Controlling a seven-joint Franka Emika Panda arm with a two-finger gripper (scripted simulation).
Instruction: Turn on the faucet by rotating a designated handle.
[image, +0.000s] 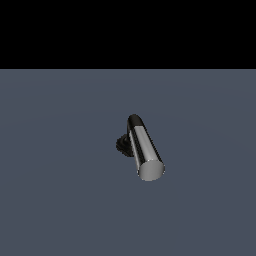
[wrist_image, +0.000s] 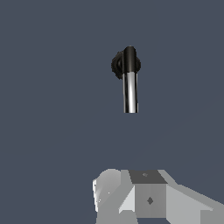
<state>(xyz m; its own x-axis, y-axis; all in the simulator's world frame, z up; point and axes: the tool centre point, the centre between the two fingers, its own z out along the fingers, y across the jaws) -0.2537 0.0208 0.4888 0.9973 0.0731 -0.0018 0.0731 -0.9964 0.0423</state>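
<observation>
The faucet (image: 131, 140) stands alone on a flat grey-blue floor. Its black ribbed round base (image: 122, 145) sits behind a black elbow (image: 133, 121). The handle (image: 144, 148), a shiny chrome cylinder, runs from the elbow toward the camera and ends in a flat round face (image: 151, 170). The wrist view shows the same faucet (wrist_image: 126, 65), with the handle (wrist_image: 130, 94) pointing toward my gripper (wrist_image: 140, 183). Only white and grey blocks of the gripper show at the picture's edge, well short of the handle and touching nothing. The gripper does not appear in the exterior view.
The grey-blue floor (image: 60, 200) spreads out on every side of the faucet. A black band (image: 128, 32) fills the far part of the exterior view. No other objects show.
</observation>
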